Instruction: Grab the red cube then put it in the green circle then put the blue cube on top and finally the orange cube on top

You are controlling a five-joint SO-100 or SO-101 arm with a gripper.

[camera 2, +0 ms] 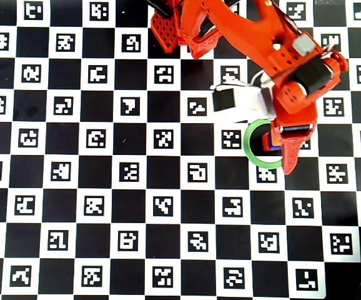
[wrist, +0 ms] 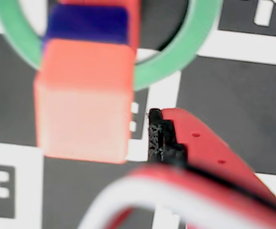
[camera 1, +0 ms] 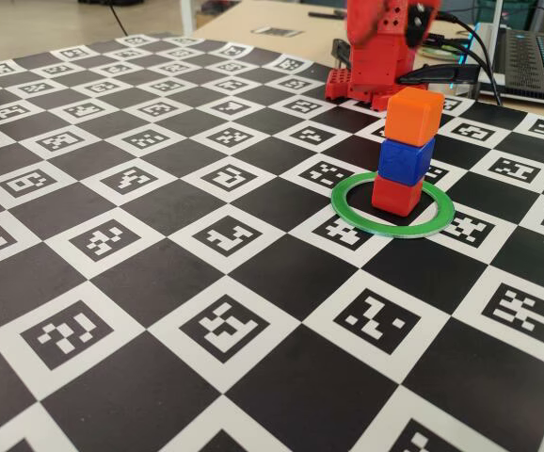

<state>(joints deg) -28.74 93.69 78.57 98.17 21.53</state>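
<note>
The orange cube (camera 1: 414,114), the blue cube (camera 1: 406,160) and the red cube (camera 1: 396,195) all look like matt plastic with smooth faces. The green circle (camera 1: 347,209) is thin, flat and slightly glossy. The checkered board (camera 1: 159,282) looks like smooth printed sheet with a faint sheen. My gripper (wrist: 164,138) is red plastic, its finger (wrist: 205,143) smooth outside, with a rough black stepped lining.

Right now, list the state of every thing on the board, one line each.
red cube: resting inside the ring, bottom of the stack.
blue cube: stacked on the red cube, slightly askew.
orange cube: on top of the stack, not gripped.
green circle: flat on the board, around the stack.
claw: beside the stack, clear of the orange cube; open or shut cannot be told.
</note>
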